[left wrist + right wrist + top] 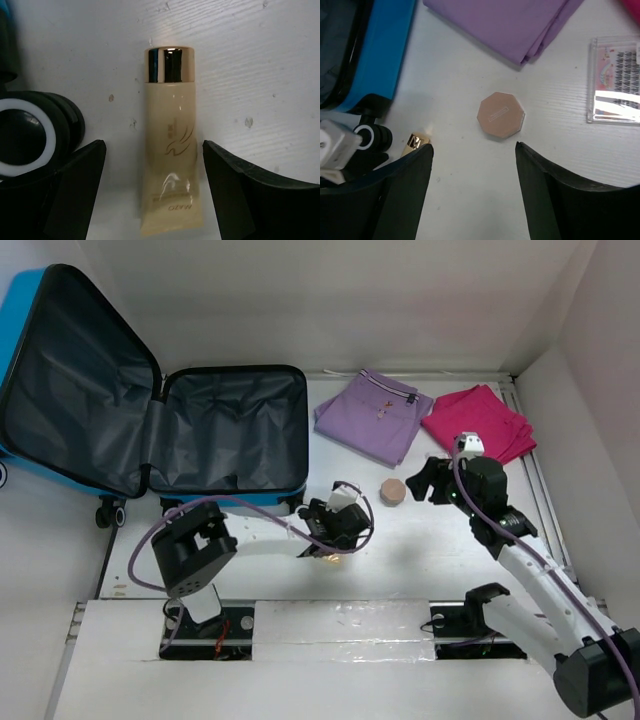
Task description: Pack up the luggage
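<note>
The luggage (150, 410) lies open at the far left, a bright blue shell with dark grey lining; its blue edge and a black wheel also show in the right wrist view (385, 50). A beige cosmetic tube (170, 145) with a gold cap lies on the table between the fingers of my left gripper (154, 165), which is open and straddles it without touching. In the top view that gripper (325, 535) sits low, just in front of the luggage. My right gripper (474, 150) is open and empty, hovering just short of a pink octagonal compact (500, 114).
A folded purple garment (372, 415) and a folded magenta garment (480, 420) lie at the back right. A clear box of false eyelashes (615, 80) lies to the right of the compact. A luggage wheel (25, 135) is close to my left gripper's left finger.
</note>
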Controlling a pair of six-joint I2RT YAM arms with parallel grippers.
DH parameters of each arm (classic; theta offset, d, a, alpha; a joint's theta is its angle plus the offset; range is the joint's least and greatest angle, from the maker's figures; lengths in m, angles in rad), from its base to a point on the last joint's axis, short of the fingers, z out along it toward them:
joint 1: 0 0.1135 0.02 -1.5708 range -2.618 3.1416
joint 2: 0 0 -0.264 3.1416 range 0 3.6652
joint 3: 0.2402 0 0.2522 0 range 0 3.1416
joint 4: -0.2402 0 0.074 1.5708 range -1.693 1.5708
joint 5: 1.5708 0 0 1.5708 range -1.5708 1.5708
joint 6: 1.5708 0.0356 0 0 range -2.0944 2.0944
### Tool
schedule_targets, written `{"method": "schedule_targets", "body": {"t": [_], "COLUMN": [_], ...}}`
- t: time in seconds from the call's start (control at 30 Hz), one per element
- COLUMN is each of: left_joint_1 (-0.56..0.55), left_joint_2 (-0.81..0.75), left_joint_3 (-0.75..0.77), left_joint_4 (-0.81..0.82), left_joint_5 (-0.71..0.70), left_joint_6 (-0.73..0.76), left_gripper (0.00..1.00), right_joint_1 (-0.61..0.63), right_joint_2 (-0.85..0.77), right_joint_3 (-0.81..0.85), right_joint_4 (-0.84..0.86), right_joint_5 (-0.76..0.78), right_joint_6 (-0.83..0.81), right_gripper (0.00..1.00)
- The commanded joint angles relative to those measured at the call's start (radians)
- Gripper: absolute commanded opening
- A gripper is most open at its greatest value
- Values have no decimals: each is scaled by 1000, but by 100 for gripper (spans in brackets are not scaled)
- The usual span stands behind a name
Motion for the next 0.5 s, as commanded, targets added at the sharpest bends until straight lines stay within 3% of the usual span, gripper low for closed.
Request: {"method": "schedule_targets", "body": {"t": [0.0,0.1,0.17,0.2,0.3,0.33,0.47], "left_joint_1": [32,63,75,75,75,75,75], "left_joint_2": [16,62,113,128,156,156,-12], "left_joint_3": [34,34,43,43,54,39,52], "left_joint_4": [119,165,191,203,212,212,162], "left_joint_5": [-3,-3,30,31,31,31,31], "left_joint_6": [43,73,97,97,83,68,49], "left_gripper": [74,70,61,49,27,10,3], "right_joint_1": [46,77,86,86,86,86,86], "right_joint_2": [-2,8,8,8,8,8,30], "right_joint_3": [-7,-7,-7,-7,-7,-7,2], "right_joint_4": [103,103,112,112,112,112,121], "right_joint_5": [-3,24,50,50,76,76,107], "right_joint_6": [9,9,9,9,9,9,-2], "right_gripper": [73,71,70,70,70,70,70]}}
